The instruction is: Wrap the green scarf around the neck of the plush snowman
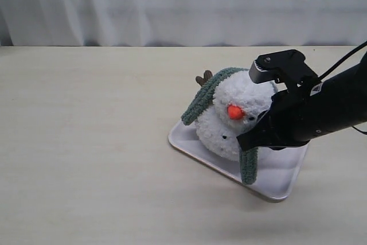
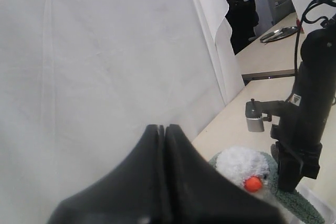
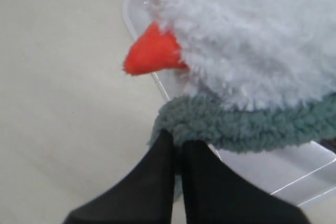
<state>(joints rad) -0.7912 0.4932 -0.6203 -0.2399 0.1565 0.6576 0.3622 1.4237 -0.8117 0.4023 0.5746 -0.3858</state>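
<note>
A pale, cream-coloured bench [image 1: 86,142] with a faint wood grain fills most of the exterior view, evenly lit with only soft shadows. Behind its far edge hangs a white curtain [image 1: 172,4] in loose vertical folds, closing off the whole back. In the left wrist view the same white cloth hangs close by, and past its edge a second light-topped table [image 2: 268,59] stands farther off, carrying a flat metal dish [image 2: 279,34]. Beyond that, dark equipment [image 2: 244,9] sits in dimmer light, too small to make out.
</note>
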